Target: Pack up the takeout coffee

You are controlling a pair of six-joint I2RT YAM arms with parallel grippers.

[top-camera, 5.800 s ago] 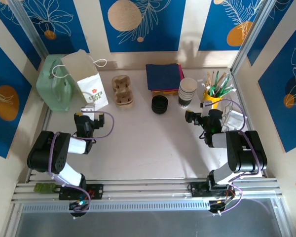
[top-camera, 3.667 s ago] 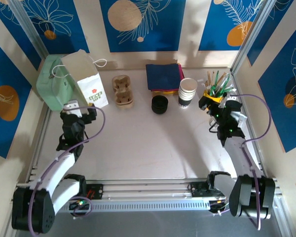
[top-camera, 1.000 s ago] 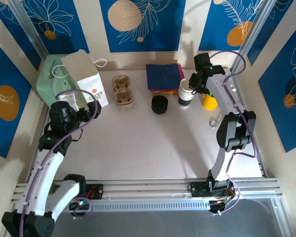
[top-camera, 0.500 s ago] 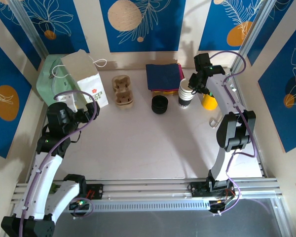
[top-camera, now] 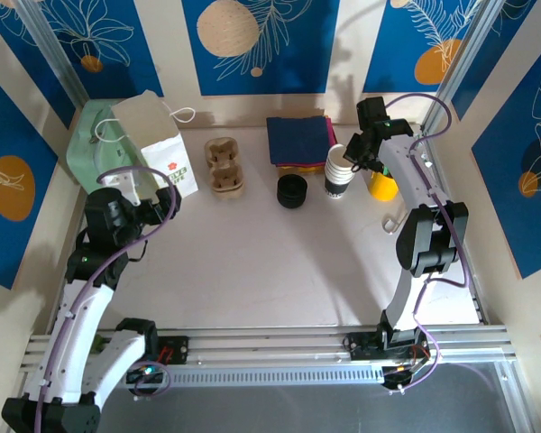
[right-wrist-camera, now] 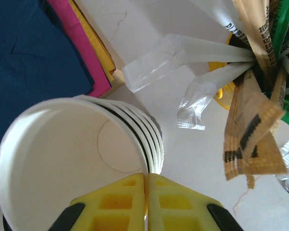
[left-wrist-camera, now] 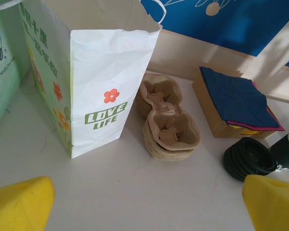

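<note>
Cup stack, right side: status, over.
Right tool shut on cup stack rim. Left tool open, facing paper bag. Cups lidless, black lids loose beside. Crowded by yellow straw holder.

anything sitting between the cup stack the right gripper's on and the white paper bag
Yes. Between the stack of cups, pinched at its rim by the right gripper, and the white paper bag sit the black lids, then the cardboard cup carrier next to the bag. Both are low, so a lifted cup should clear them.

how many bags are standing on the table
2. A white paper bag printed LOVE LIFE stands at the back left; a pale green bag stands against its left side, partly hidden by it.
</note>
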